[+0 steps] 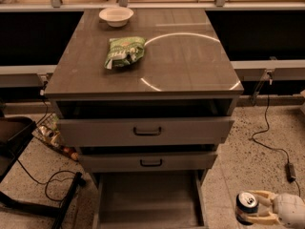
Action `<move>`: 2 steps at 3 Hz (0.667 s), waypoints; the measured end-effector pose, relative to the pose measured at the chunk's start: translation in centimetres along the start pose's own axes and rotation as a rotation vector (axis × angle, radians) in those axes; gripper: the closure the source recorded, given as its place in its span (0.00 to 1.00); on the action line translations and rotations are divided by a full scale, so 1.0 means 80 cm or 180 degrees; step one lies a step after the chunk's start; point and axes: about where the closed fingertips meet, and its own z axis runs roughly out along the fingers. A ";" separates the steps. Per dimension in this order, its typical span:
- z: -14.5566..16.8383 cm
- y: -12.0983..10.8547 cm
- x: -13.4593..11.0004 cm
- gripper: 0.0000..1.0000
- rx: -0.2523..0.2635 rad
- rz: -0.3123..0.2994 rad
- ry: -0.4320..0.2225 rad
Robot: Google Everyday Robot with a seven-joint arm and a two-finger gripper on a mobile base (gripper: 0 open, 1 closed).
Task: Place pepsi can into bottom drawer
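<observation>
My gripper [255,208] is at the bottom right of the camera view, low over the speckled floor, to the right of the cabinet. It is shut on the pepsi can [247,207], a blue can with a silver top, held upright between the pale fingers [263,218]. The bottom drawer [147,199] is pulled out at the bottom centre; its plain grey floor holds nothing. The can is to the right of the drawer's right wall, outside it.
Two grey drawers with dark handles [147,131] stand partly open above the bottom one. On the cabinet top [190,66] lie a green snack bag [124,51] and a white bowl [116,16]. A black cable [271,147] runs on the floor at right; a dark chair base [28,194] is at left.
</observation>
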 end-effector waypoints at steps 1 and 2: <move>0.063 -0.009 0.051 1.00 -0.0021 -0.0074 0.0003; 0.107 -0.010 0.107 1.00 -0.0069 -0.0031 -0.0068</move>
